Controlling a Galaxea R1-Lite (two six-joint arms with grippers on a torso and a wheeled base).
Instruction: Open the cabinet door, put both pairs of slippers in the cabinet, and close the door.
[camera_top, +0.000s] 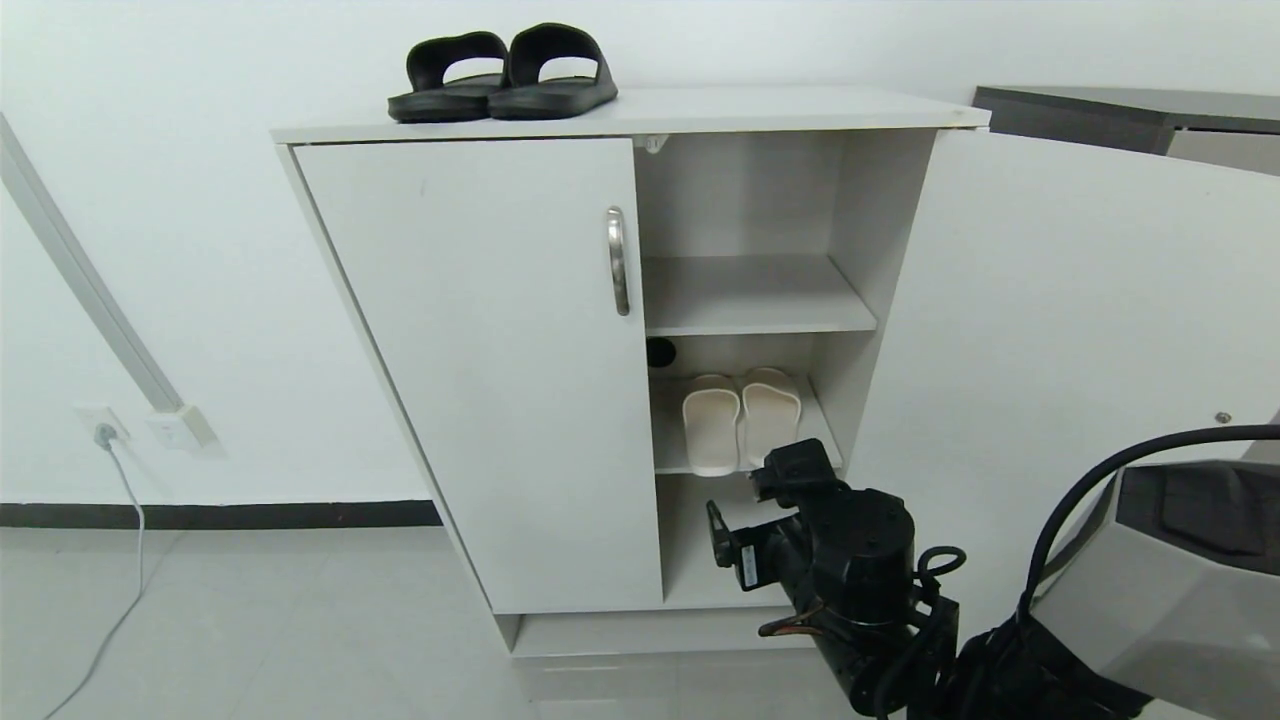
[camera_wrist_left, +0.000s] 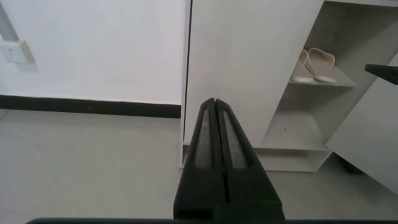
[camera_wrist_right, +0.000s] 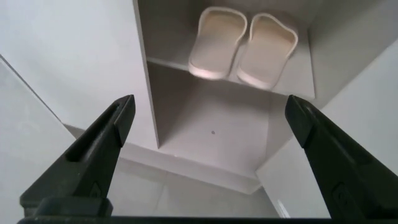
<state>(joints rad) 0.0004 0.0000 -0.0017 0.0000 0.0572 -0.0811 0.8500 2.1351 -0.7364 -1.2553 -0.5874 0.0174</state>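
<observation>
The cabinet (camera_top: 700, 110) has its right door (camera_top: 1050, 350) swung wide and its left door (camera_top: 480, 370) closed. The white slippers (camera_top: 740, 420) lie side by side on the middle shelf (camera_top: 665, 455), just above and beyond the right tool (camera_top: 755, 500). The black slippers (camera_top: 505, 75) sit on the cabinet top, high above that tool and to its left. The right arm is low at the open half. Its tool is spread wide and holds nothing. The left tool (camera_wrist_left: 214, 106) is low, facing the closed door, fingers pressed together and empty.
</observation>
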